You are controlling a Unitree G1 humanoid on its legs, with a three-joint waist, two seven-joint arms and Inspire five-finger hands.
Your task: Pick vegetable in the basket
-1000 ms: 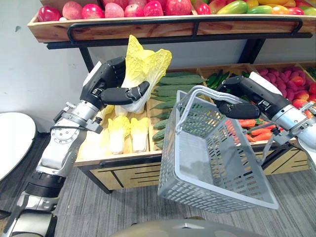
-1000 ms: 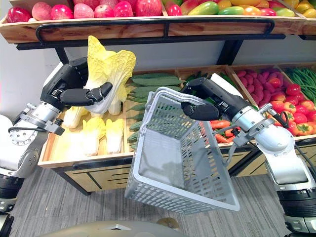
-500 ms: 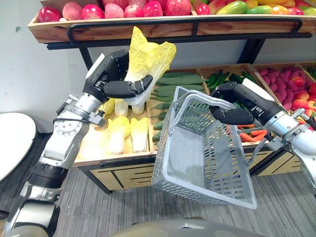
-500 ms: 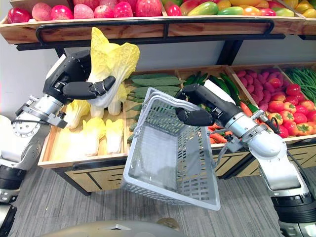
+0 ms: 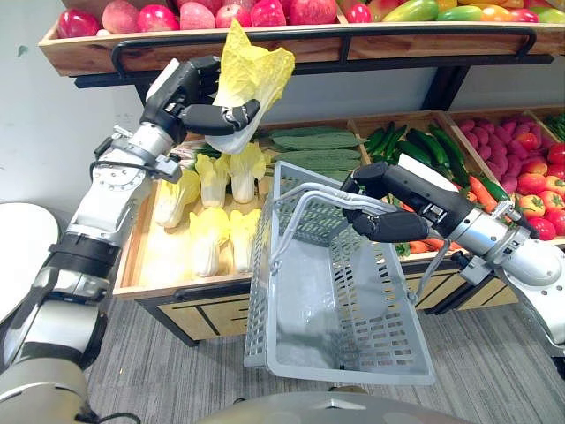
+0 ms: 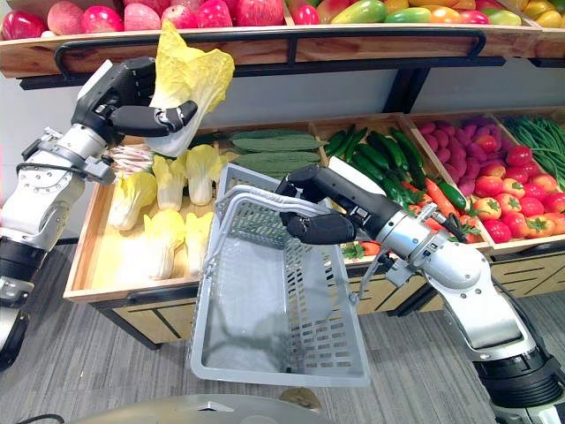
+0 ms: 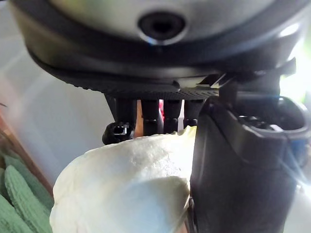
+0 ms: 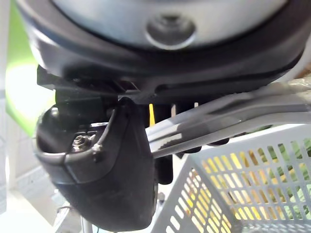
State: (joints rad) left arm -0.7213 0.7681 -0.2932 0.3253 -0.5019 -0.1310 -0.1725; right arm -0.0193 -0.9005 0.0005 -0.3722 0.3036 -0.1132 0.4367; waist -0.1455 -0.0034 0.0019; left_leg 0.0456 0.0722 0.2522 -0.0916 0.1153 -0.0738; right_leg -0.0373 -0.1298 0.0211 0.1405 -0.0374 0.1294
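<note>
My left hand is shut on a yellow-green napa cabbage, holding it high in front of the top shelf, above the cabbage bin. In the left wrist view the cabbage's pale stem sits between the thumb and fingers. My right hand is shut on the handles of a grey plastic basket, which hangs tilted in front of the lower shelf, below and right of the cabbage. The right wrist view shows the thumb curled over the basket handles. The basket looks empty.
The lower wooden bin holds more napa cabbages; beside them lie cucumbers, green peppers, and red vegetables. The top shelf carries red apples and mangoes. A white round table stands at the left.
My left hand has lifted the cabbage higher, up to the top shelf. My right hand has swung the basket left, closer under the cabbage.
</note>
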